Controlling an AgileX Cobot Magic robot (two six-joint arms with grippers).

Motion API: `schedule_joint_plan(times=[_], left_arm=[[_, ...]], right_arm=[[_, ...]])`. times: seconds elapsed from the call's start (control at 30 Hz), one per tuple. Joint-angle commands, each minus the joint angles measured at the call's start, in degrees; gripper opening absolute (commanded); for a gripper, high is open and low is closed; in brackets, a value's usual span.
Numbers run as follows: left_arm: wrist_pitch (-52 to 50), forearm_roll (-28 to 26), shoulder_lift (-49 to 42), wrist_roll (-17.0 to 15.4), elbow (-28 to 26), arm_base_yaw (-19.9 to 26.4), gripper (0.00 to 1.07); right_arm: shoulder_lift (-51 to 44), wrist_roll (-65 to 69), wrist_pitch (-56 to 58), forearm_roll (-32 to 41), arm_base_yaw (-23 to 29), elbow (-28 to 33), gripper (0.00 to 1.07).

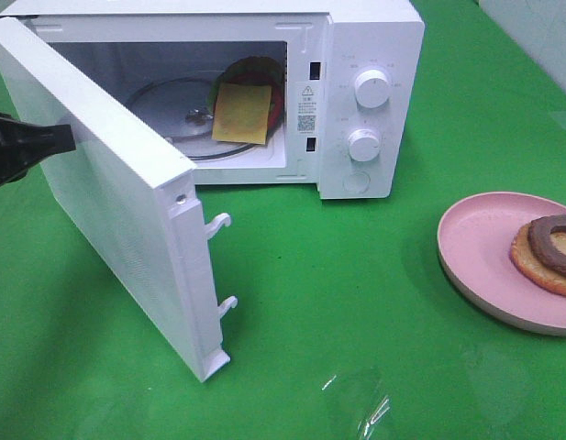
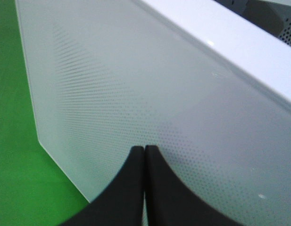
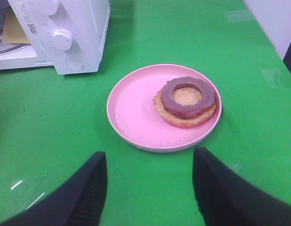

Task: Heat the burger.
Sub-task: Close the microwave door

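The burger (image 1: 249, 103) sits inside the open white microwave (image 1: 370, 55) on the glass turntable (image 1: 168, 101). It shows a yellow square slice and green and red edges; its bun dome is hidden. The microwave door (image 1: 117, 192) stands swung out to the left. My left gripper (image 1: 64, 140) is shut and empty, with its tips against the door's outer face (image 2: 136, 84); the left wrist view shows the gripper (image 2: 144, 183) closed. My right gripper (image 3: 150, 188) is open and empty above the green table, short of the pink plate (image 3: 131, 108).
The pink plate (image 1: 475, 247) at the right holds a flat tan disc with a dark brown ring (image 1: 553, 252), also in the right wrist view (image 3: 187, 99). Two knobs (image 1: 371, 89) sit on the microwave's front panel. Door latch hooks (image 1: 220, 223) stick out from the door edge.
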Motion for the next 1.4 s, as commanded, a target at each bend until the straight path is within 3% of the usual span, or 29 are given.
schedule_joint_plan(times=[0.03, 0.13, 0.17, 0.27, 0.33, 0.43, 0.47, 0.7, 1.07, 1.4], left_arm=[[-6.70, 1.20, 2.41, -3.38, -0.34, -1.95, 0.00], [-7.96, 2.01, 3.09, -4.64, -0.34, -2.06, 0.00], [-9.40, 4.30, 4.41, -7.39, -0.86, -2.06, 0.00], [-10.26, 7.39, 5.73, -9.74, -1.78, -2.06, 0.00], [-14.04, 12.55, 9.22, -14.38, -4.13, -2.06, 0.00], [-15.13, 13.58, 9.80, -15.53, -4.70, -2.06, 0.00], [-16.62, 15.81, 11.52, -17.25, -6.42, -2.06, 0.00], [-16.73, 17.25, 18.16, -18.74, -13.58, -2.06, 0.00], [-16.62, 19.42, 22.98, -19.31, -20.51, -2.06, 0.00], [-16.67, 30.77, 29.51, -28.02, -31.46, -2.06, 0.00]], right_arm=[[-1.55, 0.46, -0.63, -0.17, 0.17, 0.23, 0.51], [-1.55, 0.46, -0.63, -0.17, 0.17, 0.23, 0.51], [-1.55, 0.46, -0.63, -0.17, 0.17, 0.23, 0.51], [-1.55, 0.46, -0.63, -0.17, 0.17, 0.23, 0.51], [-1.55, 0.46, -0.63, -0.17, 0.17, 0.23, 0.51], [-1.55, 0.46, -0.63, -0.17, 0.17, 0.23, 0.51], [-1.55, 0.46, -0.63, -0.17, 0.17, 0.23, 0.51], [-1.55, 0.46, -0.63, -0.17, 0.17, 0.23, 0.51], [-1.55, 0.52, -0.63, -0.17, 0.17, 0.23, 0.51], [-1.55, 0.52, -0.63, -0.17, 0.17, 0.23, 0.51]])
